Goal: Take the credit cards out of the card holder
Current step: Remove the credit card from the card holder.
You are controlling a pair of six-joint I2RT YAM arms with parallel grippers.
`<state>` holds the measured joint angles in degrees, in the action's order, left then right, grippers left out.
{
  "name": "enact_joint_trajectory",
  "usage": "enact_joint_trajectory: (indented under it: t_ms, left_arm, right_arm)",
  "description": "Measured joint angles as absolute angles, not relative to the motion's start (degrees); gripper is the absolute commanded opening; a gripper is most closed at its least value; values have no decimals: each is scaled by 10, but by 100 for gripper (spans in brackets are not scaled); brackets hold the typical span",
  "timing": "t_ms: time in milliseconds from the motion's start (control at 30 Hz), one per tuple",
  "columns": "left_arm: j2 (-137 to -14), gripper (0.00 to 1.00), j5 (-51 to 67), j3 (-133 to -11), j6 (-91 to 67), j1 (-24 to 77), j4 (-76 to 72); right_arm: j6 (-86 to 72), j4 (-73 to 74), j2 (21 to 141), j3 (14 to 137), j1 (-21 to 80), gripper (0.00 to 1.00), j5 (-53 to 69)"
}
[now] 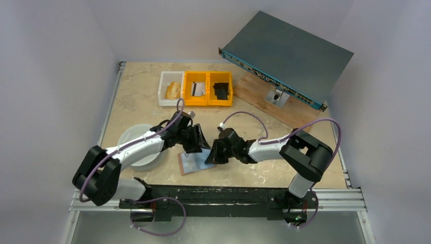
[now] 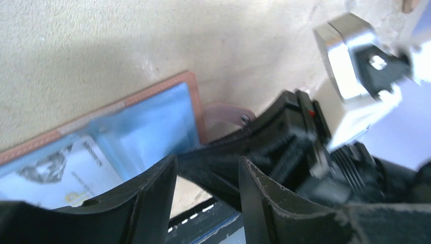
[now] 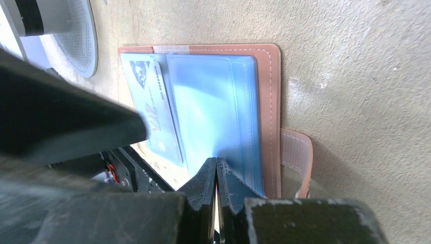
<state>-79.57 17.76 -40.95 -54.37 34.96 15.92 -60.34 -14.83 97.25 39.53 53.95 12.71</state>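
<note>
**A:** Where is the card holder [image 1: 190, 163]?

**B:** It lies open on the tabletop [image 1: 142, 101] between both arms. One pale card [image 3: 155, 112] pokes from a sleeve, probably so it can be reached.

**A:** And the tools?

**B:** The right tool [image 3: 216, 165] is fully closed at the holder's near edge, perhaps steadying it. The left tool [image 2: 207, 168] is half open and empty, near the card.

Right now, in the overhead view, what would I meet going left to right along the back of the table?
white bin → left yellow bin → right yellow bin → grey metal box
</note>
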Motion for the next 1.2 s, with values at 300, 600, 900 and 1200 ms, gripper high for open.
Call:
enact_joint_trajectory:
  t_ms: [300, 600, 900, 1200]
  left_arm:
    - [-649, 34, 131, -356, -529, 307, 240]
    - [-620, 25, 90, -271, -540, 280, 271]
    - [-643, 20, 91, -271, -545, 278, 236]
    - [-658, 16, 100, -271, -545, 278, 214]
  right_arm:
    - [-599, -135, 967, 401, 542, 9, 110]
    - [-564, -87, 971, 484, 571, 15, 96]
    - [-548, -82, 1033, 522, 578, 23, 101]
    - [-548, -88, 1045, 522, 578, 32, 114]
